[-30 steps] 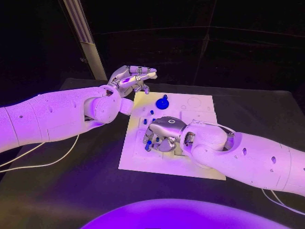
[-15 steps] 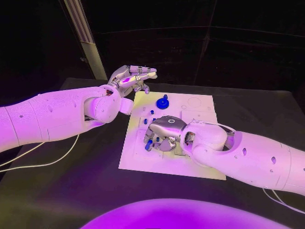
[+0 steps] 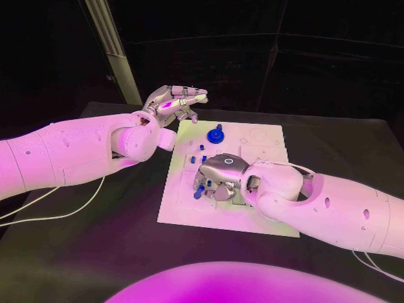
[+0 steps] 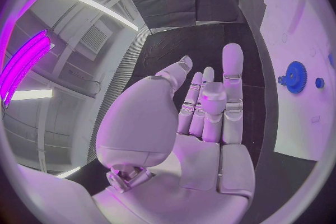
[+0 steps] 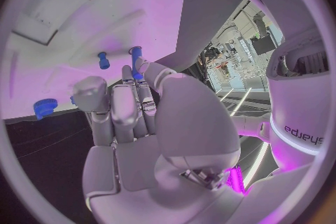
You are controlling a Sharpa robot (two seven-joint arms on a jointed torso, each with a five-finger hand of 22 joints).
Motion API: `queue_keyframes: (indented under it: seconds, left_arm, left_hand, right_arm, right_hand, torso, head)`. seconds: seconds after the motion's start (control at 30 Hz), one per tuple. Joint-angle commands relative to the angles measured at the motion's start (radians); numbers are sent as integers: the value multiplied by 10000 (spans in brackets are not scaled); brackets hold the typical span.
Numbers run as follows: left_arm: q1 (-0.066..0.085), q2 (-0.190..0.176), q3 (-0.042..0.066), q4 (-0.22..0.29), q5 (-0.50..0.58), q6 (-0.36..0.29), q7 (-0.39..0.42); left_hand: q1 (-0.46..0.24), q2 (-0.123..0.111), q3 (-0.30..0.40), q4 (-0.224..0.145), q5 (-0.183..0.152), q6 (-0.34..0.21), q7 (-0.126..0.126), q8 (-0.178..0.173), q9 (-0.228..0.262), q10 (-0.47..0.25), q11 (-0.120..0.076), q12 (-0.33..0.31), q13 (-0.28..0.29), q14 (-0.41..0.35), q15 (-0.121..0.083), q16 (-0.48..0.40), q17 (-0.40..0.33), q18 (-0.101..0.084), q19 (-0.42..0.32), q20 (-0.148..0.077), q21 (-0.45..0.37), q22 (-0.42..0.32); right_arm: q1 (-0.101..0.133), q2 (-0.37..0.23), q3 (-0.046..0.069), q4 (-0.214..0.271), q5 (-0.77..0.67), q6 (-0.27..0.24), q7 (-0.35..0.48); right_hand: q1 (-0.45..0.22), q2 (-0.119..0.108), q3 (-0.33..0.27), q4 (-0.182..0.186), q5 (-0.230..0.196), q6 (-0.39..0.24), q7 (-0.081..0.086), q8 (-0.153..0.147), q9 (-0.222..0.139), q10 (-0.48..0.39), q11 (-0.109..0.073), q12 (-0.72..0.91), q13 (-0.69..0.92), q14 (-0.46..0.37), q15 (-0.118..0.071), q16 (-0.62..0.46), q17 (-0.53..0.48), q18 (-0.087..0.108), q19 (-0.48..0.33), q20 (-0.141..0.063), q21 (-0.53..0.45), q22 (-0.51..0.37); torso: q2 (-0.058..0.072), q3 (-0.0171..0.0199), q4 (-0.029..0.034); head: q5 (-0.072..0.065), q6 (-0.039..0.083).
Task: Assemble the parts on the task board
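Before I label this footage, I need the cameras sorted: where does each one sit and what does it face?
Head view: on the robot's head, looking down at the task board; both white arms, left hand and right hand show.
Left wrist view: behind the left hand, facing past its open fingers toward the board's edge and the blue gear.
Right wrist view: behind the right hand, facing the board and a blue peg.
Shared: the board and blue gear.

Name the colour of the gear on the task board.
Blue gear; left wrist view shows it best.
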Motion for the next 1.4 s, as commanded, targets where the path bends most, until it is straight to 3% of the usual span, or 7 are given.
queue_keyframes:
  seconds: [0.03,0.5,0.8,1.13,1.27,1.4]
  left_arm:
    - [17,-5,6,0,16,126,11]
    - [17,-18,5,9,16,141,-4]
    - [18,-22,5,25,16,139,-10]
    - [20,-37,5,55,16,160,-38]
    - [20,-44,5,57,16,158,-43]
    - [20,-48,5,59,16,157,-45]
  left_hand:
    - [38,12,-26,-8,25,-56,-24,34,-4,-58,-26,53,-11,32,36,38,-5,39,62,8,40,-6]
    - [44,18,-29,-7,26,-71,-23,46,-3,-73,-25,65,-10,27,38,43,-11,38,65,11,46,-1]
    - [44,18,-29,-7,26,-71,-23,46,-3,-73,-25,65,-10,27,38,43,-11,38,65,11,46,-1]
    - [44,18,-29,-7,26,-71,-23,46,-3,-73,-25,65,-10,27,38,43,-11,38,65,11,46,-1]
    - [44,18,-29,-7,26,-71,-23,46,-3,-73,-25,65,-10,27,38,43,-11,38,65,11,46,-1]
    - [44,18,-29,-7,26,-71,-23,46,-3,-73,-25,65,-10,27,38,43,-11,38,65,11,46,-1]
  right_arm:
    - [9,-30,-1,50,-275,136,-146]
    - [9,-37,-1,124,-582,168,-306]
    - [10,219,0,105,-667,371,-273]
    - [11,310,-1,144,-678,339,-203]
    - [11,303,-2,140,-678,170,-176]
    - [11,282,-2,138,-664,-33,-160]
  right_hand:
    - [26,63,78,-5,38,16,36,-6,14,148,-99,36,2,223,9,63,10,-98,-6,17,72,17]
    - [-58,27,67,0,32,22,38,-10,17,150,-96,18,5,212,12,37,-35,-89,-30,22,60,-18]
    - [-488,-191,-94,92,191,-178,73,-121,-22,-54,-36,-169,-28,178,65,-7,-113,-71,-132,75,2,-134]
    - [-753,-344,-284,164,220,-315,81,-152,-44,-169,-7,-238,-37,181,100,15,-105,-52,-206,118,-58,-245]
    - [-925,-482,-433,210,255,-617,154,-183,-91,-798,136,-504,-105,113,211,-119,-301,5,-410,198,-281,-627]
    - [-993,-602,-738,190,307,-1298,276,-174,-130,-1675,297,-591,-85,-213,348,-680,-1008,208,-1003,310,-997,-1792]
  torso:
    - [-4,0,8]
    - [1,-11,1]
    - [0,-13,21]
    - [-8,-13,1]
    - [-4,-5,4]
    - [-5,-5,9]
  head:
    - [-3,-2]
    - [-22,-17]
    - [-40,-25]
    - [-35,-59]
    - [-35,-45]
    - [-47,-34]
